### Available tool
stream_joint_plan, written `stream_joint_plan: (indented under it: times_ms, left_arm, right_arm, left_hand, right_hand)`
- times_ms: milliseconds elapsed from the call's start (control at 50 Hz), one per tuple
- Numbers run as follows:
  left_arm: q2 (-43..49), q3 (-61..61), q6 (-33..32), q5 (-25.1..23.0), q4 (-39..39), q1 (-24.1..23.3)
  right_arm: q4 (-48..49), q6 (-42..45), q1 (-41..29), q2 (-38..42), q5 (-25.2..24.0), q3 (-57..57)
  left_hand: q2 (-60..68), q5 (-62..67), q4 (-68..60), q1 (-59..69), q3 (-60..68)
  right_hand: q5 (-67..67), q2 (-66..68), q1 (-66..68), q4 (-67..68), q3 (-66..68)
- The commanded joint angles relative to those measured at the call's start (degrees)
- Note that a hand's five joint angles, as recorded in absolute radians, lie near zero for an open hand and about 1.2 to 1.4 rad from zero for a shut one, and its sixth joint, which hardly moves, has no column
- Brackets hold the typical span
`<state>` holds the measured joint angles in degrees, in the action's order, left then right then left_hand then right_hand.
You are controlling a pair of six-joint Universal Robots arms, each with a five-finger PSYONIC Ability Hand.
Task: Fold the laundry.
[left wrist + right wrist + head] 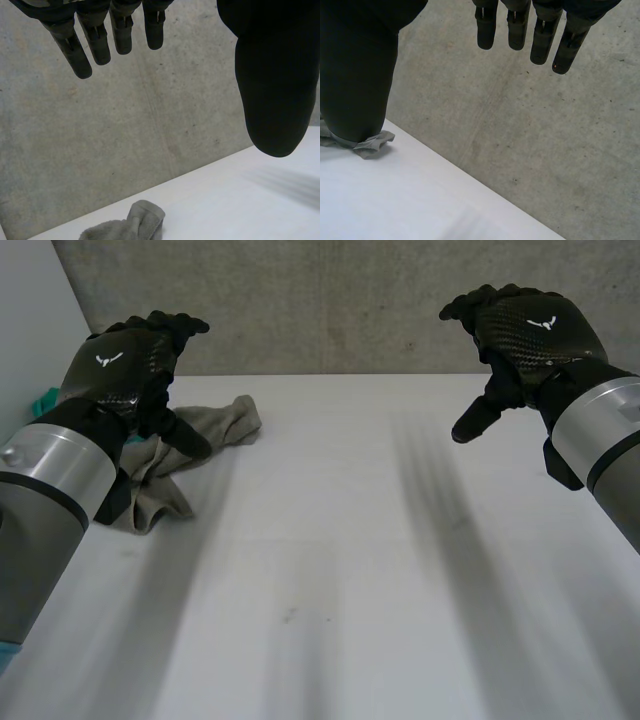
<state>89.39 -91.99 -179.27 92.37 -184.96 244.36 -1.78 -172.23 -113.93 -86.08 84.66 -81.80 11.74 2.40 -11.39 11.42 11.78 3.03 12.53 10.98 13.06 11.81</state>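
Both arms raised: left robot hand [125, 365] has its fingers apart and holds nothing; right robot hand [530, 335] likewise, over the bench's [350, 570] right side. Crumpled grey cloth [225, 420] lies near the far-left corner, below the left robot hand. Concrete wall [330, 300] behind.

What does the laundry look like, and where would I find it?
Start at the white table before the concrete wall. Toward its far edge, beside the robot's left hand, lies a crumpled cloth. It is grey-beige and rumpled, unlike the smooth white top.
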Motion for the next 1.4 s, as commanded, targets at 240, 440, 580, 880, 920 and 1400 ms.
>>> stream_joint_plan:
  times_ms: [240,440,580,880,920,1400]
  left_arm:
    - [25.10,7.60,-16.62,-0.17,-8.21,14.29]
    - [40.77,15.34,-24.02,-3.16,-17.63,20.90]
    - [47.89,18.95,-25.69,-10.89,-20.00,23.45]
    - [52.91,23.96,-25.78,-12.04,-20.27,23.62]
    - [52.99,24.22,-25.78,-11.69,-20.18,23.62]
    - [51.17,25.20,-25.87,-9.50,-20.35,20.65]
  right_arm:
    - [-0.06,0.41,-0.07,0.65,-0.46,-0.38]
    - [-0.06,0.41,-0.07,1.44,-0.55,-0.64]
    - [0.11,0.49,-0.07,1.70,-0.55,-1.08]
    - [0.11,0.58,0.20,1.79,-0.64,-1.17]
    - [0.02,0.58,0.20,1.70,-0.64,-1.08]
    - [0.11,0.67,0.37,1.62,-0.64,-0.64]
  left_hand:
    - [-1.74,-2.40,1.39,-1.42,-1.78]
    - [1.83,1.17,-2.18,2.15,1.79]
    - [12.42,11.77,-12.77,12.74,12.39]
    - [66.61,65.95,-66.96,66.93,66.57]
    - [45.02,44.36,-45.36,45.34,44.98]
    - [68.26,67.60,-68.61,68.58,68.22]
  right_hand:
    - [-3.03,-2.53,-0.98,-3.06,-1.81]
    - [-3.03,-2.53,-0.98,-3.06,-1.81]
    - [-3.03,-2.53,-0.98,-3.06,-1.81]
    - [-3.03,-2.53,-0.98,-3.06,-1.81]
    - [-3.03,-2.53,-0.98,-3.06,-1.81]
    - [-3.03,-2.53,-0.98,-3.06,-1.81]
